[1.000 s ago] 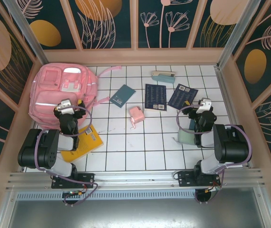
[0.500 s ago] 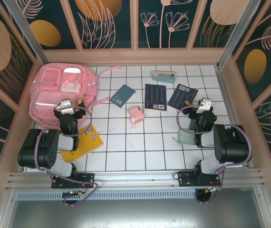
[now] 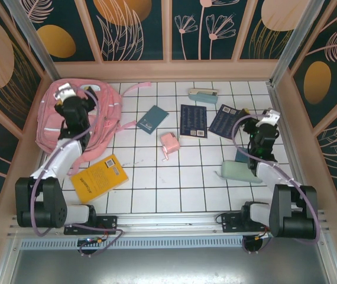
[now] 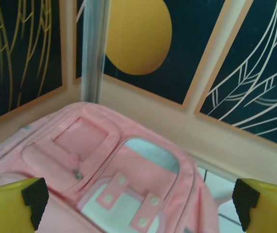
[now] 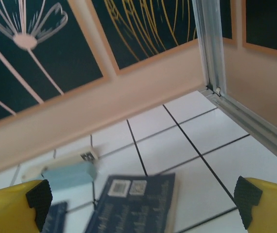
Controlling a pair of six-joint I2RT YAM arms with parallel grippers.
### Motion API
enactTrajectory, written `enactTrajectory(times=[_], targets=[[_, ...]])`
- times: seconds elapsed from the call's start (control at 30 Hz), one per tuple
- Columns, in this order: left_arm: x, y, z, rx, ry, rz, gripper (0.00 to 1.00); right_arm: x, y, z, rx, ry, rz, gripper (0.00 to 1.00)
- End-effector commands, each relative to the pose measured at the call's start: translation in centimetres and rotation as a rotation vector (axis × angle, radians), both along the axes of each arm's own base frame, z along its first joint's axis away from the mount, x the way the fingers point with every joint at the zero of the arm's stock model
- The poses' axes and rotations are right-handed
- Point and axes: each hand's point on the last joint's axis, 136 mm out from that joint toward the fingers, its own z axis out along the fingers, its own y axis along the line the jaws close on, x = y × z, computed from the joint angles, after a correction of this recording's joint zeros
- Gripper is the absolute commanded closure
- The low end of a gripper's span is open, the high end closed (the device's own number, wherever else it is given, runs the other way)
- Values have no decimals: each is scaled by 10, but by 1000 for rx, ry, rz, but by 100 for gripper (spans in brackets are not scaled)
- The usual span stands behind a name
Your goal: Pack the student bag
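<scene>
While L gripper (image 4: 137, 203) & R gripper (image 5: 143, 200) gape released, books (image 3: 193, 120) lie on table (image 3: 180, 180) outside student bag (image 3: 49, 131).

White tiled floor (image 3: 180, 177) (dark floral walls (image 3: 139, 29))

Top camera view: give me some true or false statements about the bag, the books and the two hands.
1. The left hand hovers over the bag with its jaws open. True.
2. The yellow book is inside the bag. False: it lies on the tiles, on the near side of the bag.
3. The right hand is gripping a dark book. False: its jaws are open and empty, and the dark book lies flat on the tiles.
4. A pink box sits on the tiles near the middle, apart from the bag. True.
</scene>
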Motion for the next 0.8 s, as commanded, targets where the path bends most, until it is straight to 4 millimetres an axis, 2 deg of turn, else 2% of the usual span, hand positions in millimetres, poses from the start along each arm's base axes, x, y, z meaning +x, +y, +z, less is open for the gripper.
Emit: enactTrajectory(times=[0.0, 0.03, 0.17, 0.23, 0.27, 0.4, 0.53, 0.63, 0.77], targets=[[-4, -8, -85, -63, 318, -31, 3, -3, 5, -5, 156, 55, 16, 1], [7, -13, -76, -74, 294, -55, 5, -3, 10, 0, 193, 42, 39, 1], [41, -32, -86, -121, 336, -149, 14, 2, 25, 19, 268, 39, 115, 1], [58, -43, -92, -142, 373, -202, 24, 5, 32, 26, 273, 67, 134, 1], [69, -48, -108, -160, 418, -224, 29, 7, 34, 29, 266, 87, 126, 1], [98, -71, -137, -174, 511, -279, 41, 9, 39, 35, 222, 146, 93, 1], [118, -92, -159, -115, 585, -291, 41, 5, 46, 36, 202, 174, 93, 1], [127, -92, -186, -82, 681, -248, 44, 1, 53, 36, 187, 185, 95, 1], [134, -94, -224, -69, 799, -216, 43, -2, 61, 37, 174, 194, 103, 1]])
